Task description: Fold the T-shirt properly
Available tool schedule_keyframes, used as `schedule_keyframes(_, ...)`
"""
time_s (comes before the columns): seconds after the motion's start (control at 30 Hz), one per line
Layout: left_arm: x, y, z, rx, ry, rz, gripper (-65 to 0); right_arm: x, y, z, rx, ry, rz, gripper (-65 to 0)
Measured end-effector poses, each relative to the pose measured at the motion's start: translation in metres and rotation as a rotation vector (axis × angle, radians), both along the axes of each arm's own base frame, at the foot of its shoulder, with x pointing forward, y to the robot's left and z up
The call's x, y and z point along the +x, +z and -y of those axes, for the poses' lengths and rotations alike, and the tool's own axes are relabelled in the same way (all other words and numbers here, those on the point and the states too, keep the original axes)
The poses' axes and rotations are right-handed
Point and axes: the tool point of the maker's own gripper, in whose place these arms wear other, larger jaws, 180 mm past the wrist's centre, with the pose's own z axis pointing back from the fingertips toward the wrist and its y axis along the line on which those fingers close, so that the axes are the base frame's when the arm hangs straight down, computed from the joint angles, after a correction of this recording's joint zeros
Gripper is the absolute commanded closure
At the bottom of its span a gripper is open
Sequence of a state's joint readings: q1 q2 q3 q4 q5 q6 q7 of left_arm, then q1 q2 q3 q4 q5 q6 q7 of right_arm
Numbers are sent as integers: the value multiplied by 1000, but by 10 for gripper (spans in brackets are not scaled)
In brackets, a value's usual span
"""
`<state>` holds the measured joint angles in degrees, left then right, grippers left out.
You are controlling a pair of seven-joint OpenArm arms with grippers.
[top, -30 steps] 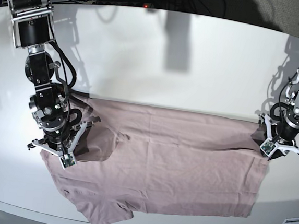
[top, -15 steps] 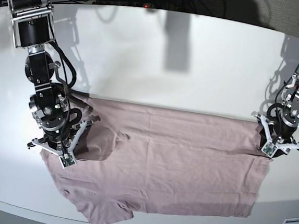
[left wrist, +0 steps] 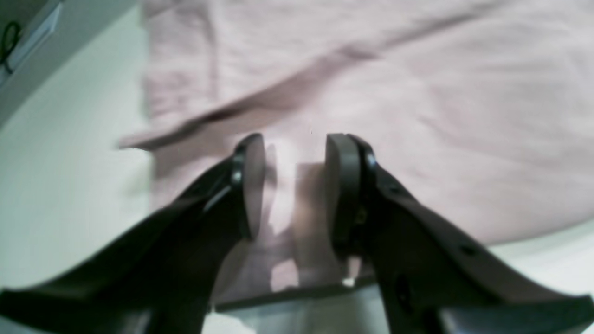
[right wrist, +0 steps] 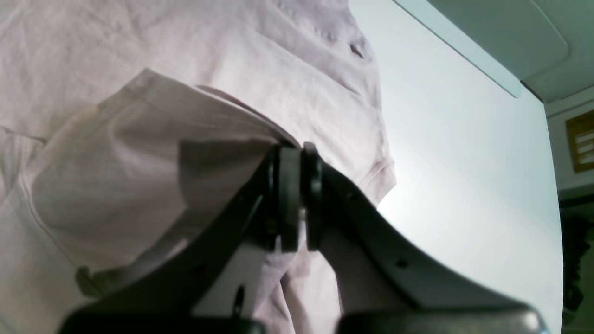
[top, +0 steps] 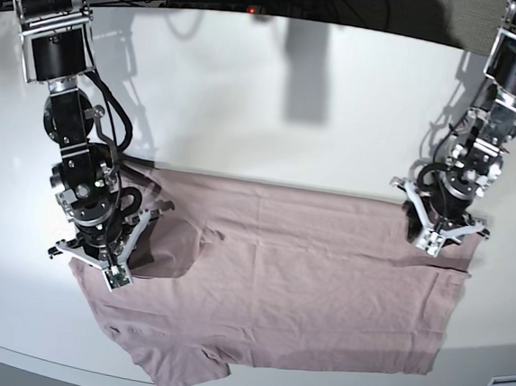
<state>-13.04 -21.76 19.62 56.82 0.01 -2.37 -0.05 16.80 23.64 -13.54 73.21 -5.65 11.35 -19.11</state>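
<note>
A white table (top: 276, 95) is seen, with the T-shirt (top: 305, 278) spread flat across its near half, one folded edge running straight from side to side. On the base view's left the cloth is bunched, and a sleeve (top: 179, 367) is laid out towards the table's front edge. The right gripper (right wrist: 294, 204) is set over that bunched part; its jaws are pressed together on a lifted fold of the T-shirt, and the cloth is drawn up into a small tent around the fingers (right wrist: 288, 185). The left gripper (left wrist: 294, 185) is held over the opposite end of the shirt, near its corner. Its jaws are parted by a narrow gap, nothing is gripped between them, and only flat cloth is seen below.
</note>
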Motion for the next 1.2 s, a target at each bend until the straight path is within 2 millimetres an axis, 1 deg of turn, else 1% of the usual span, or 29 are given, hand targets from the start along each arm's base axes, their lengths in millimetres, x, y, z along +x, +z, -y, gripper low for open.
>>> schedule_keyframes(0.03,1,0,3,2,2,7,-217,0,0,0,0,0,0,0)
schedule_keyframes(0.07,2,3,5,-4,3,22,-217,0,1,0,1,2,4,-28)
schedule_keyframes(0.13,3,3,5,-5,3,27,-217,2,4,-3,4,17,28,-185)
schedule_keyframes(0.17,2,3,4,-2,5,25,-217,3,5,-3,5,17,30,-243)
schedule_keyframes(0.2,2,3,3,0,7,22,-217,3,5,-3,0,18,30,-278)
schedule_keyframes(0.23,2,3,2,3,9,23,-217,3,5,-2,-21,20,32,-293)
schedule_keyframes(0.53,2,3,1,3,11,25,-217,5,9,-5,-3,30,53,-293)
schedule_keyframes(0.73,2,3,1,-6,15,24,-217,-6,-10,-2,81,-33,-55,-293)
schedule_keyframes(0.8,-1,-3,-2,-39,57,-23,-217,-10,-16,-1,117,-66,-79,-293)
schedule_keyframes(0.87,-2,-9,-4,-43,86,-65,-217,-19,-27,0,186,-124,-117,-293)
schedule_keyframes(0.97,-1,-10,-10,-41,123,-98,-217,-37,-47,4,306,-237,-214,-293)
schedule_keyframes(1.0,-1,-10,-13,-48,143,-108,-217,-41,-51,4,327,-243,-243,-293)
schedule_keyframes(1.1,-3,-12,-27,-131,229,-161,-217,-42,-48,11,384,-268,-252,-293)
schedule_keyframes(1.2,-8,-15,-30,-220,236,-230,-217,-50,-52,25,388,-311,-288,-293)
